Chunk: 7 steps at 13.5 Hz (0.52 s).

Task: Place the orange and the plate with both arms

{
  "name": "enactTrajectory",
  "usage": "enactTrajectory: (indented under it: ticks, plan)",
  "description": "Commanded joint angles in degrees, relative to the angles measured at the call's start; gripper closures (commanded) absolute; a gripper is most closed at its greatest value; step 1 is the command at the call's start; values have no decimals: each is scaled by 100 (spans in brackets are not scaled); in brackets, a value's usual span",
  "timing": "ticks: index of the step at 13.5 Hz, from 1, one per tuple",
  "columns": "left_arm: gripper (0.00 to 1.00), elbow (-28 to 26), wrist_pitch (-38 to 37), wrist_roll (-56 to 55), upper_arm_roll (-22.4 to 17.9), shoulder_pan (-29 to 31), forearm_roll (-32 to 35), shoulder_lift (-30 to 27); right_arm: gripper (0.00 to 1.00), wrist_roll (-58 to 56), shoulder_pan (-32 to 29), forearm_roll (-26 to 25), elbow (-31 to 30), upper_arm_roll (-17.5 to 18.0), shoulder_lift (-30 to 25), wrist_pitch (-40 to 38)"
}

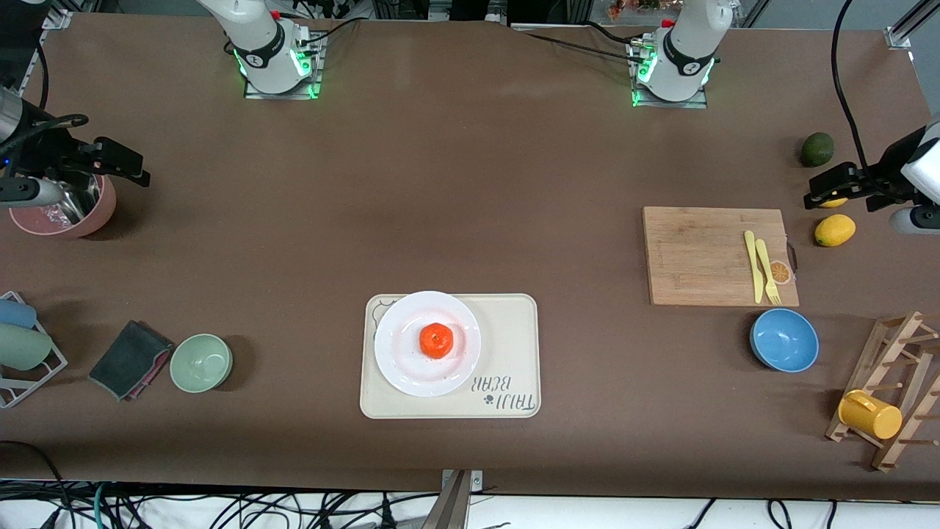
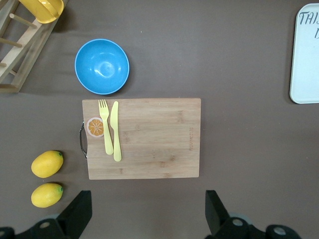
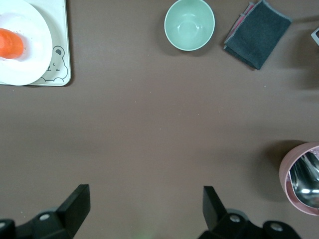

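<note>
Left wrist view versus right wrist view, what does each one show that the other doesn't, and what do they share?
Only the left wrist view shows the wooden cutting board with a yellow fork and knife on it, the blue bowl, two lemons and the yellow cup on a wooden rack.

Only the right wrist view shows the orange on the white plate, the green bowl, the grey cloth and the pink pot.

Both show the brown table, a corner of the cream bear-print tray, and their own open gripper: left gripper, right gripper.
</note>
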<state>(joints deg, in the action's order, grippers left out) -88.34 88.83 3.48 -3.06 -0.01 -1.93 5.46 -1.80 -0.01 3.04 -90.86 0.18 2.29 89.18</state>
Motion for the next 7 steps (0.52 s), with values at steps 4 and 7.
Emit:
enactTrajectory:
  ticks: [4,7]
  plan:
    - [0,36,-15,82,7,-25,88,7,0,83,-43,-129,262,9,44,-243]
    - [0,27,-15,82,7,-25,88,7,0,75,-43,-120,280,-26,44,-269]
